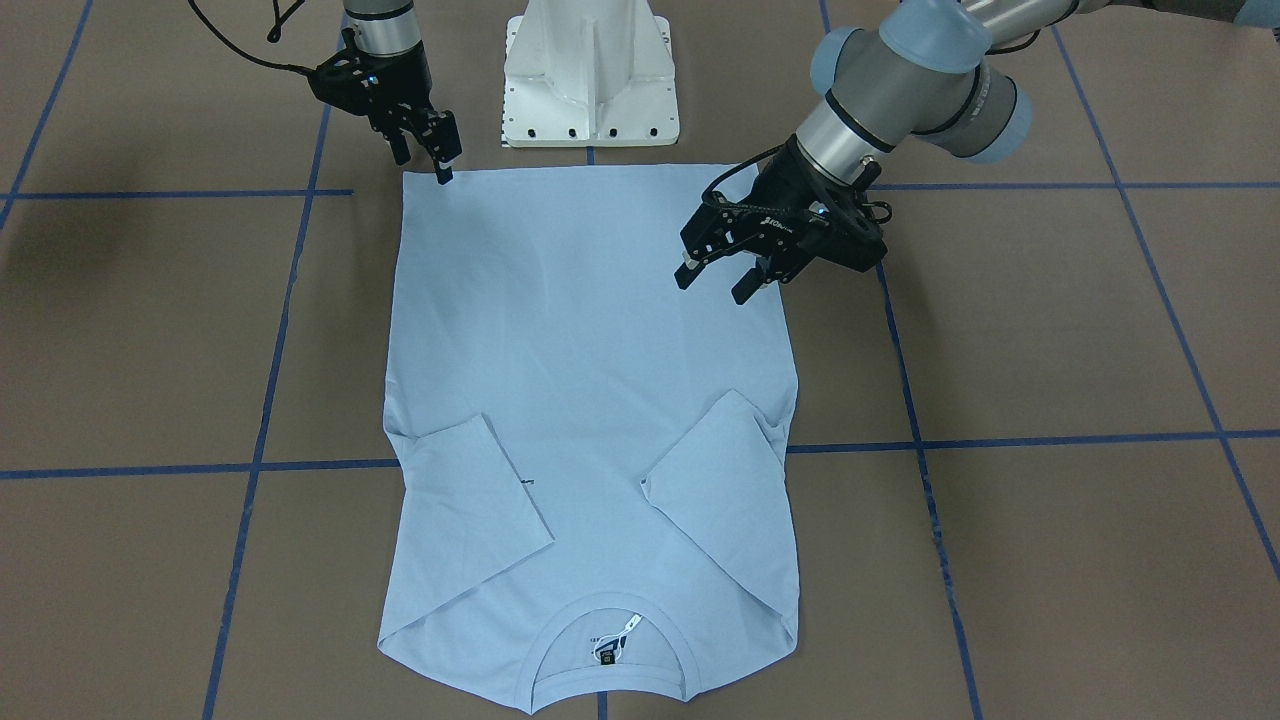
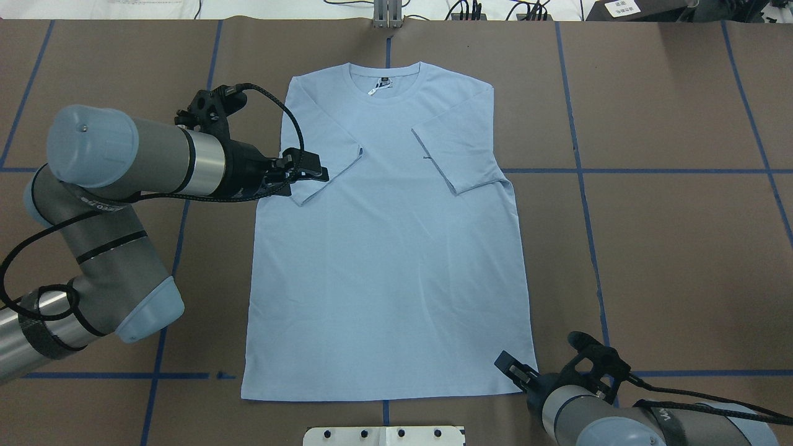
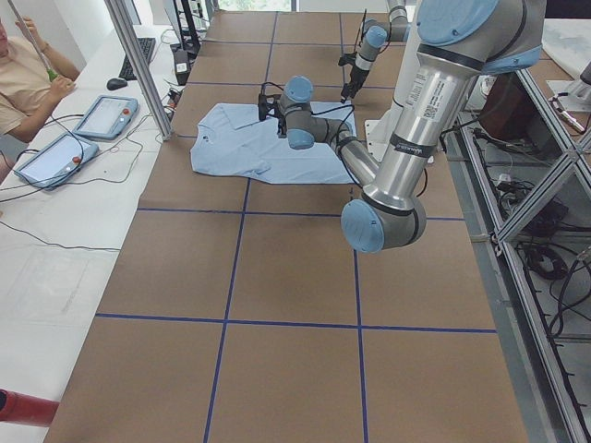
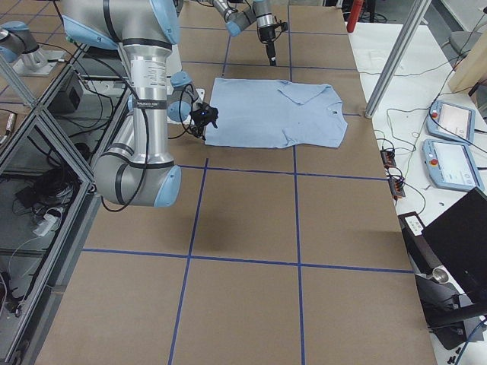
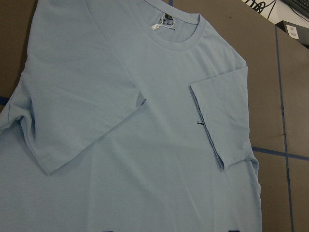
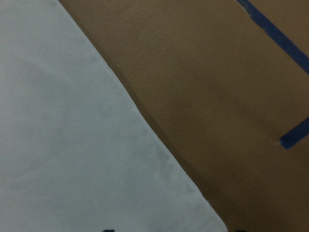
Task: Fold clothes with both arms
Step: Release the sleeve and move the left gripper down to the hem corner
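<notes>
Noting cloth behaviour first: the T-shirt [image 1: 590, 380] looks like a thin, soft knit. It is light and limp with no stiffness of its own, so it probably drapes from any pinch and drags on the brown counter [image 1: 1050, 330] rather than sliding as one piece. It lies flat with the hem toward the robot's base and the collar at the far end. Both sleeves [image 2: 322, 155] are turned inward over the chest. Best holds, in my judgement, are the hem corners and seamed side edges, where the fingers catch a doubled ply.

Left fingers [image 1: 688, 270]: spread wide and empty, with the shirt's side edge below them. Right fingers [image 1: 444, 168]: parted and empty, tips down, with the hem corner [image 6: 212, 220] just beside one tip.

View differences:
- The front-facing view shows both pairs of fingers and their gaps.
- The overhead view hides the left gap behind the wrist and places those fingers by the folded sleeve, nearer the collar than the front-facing view suggests. That is likely parallax, so they hang well clear of the cloth.
- The right wrist view shows the hem corner lying flat and unlifted.
- The left wrist view shows the neck tag [image 5: 159, 25] clearly.
- In the side views the fingers are too small to judge.
</notes>
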### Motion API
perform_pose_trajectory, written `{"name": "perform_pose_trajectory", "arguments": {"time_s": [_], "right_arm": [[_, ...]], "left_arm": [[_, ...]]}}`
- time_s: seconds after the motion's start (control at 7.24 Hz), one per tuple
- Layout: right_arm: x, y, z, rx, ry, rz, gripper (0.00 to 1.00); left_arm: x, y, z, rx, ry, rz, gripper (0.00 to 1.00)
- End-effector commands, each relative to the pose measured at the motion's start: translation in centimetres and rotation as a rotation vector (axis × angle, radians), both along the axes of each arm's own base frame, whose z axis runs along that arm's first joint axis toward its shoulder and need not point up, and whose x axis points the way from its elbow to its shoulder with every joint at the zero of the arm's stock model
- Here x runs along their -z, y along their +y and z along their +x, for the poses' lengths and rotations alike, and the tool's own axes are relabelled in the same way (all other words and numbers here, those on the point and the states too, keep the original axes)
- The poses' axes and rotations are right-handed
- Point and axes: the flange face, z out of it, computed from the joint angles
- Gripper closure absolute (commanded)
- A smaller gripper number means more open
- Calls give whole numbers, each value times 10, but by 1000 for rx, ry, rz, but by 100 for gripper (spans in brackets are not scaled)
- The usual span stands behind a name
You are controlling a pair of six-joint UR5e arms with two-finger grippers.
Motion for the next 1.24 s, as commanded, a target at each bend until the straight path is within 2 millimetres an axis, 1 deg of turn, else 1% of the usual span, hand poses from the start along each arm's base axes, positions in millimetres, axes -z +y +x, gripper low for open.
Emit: {"name": "perform_pose_trajectory", "arguments": {"time_s": [0.0,0.14,0.28,0.55,0.69,0.83,1.1], "right_arm": [[-18,6,-2,5,36,-8,17],[-18,8,-3,9,36,-9,21],[-19,8,-3,10,37,-10,27],[-21,8,-5,8,43,-10,50],[-19,7,-5,6,39,-9,73],[-16,6,-3,4,31,-9,100],[-15,7,-6,8,30,-9,100]], "left_arm": [[2,1,0,1,2,0,16],[0,0,1,0,1,0,16],[-1,1,2,-2,-2,0,16],[-1,1,0,0,-1,1,16],[-1,1,0,0,-1,1,16],[-1,1,1,-2,-1,1,16],[1,1,0,1,2,0,16]]}}
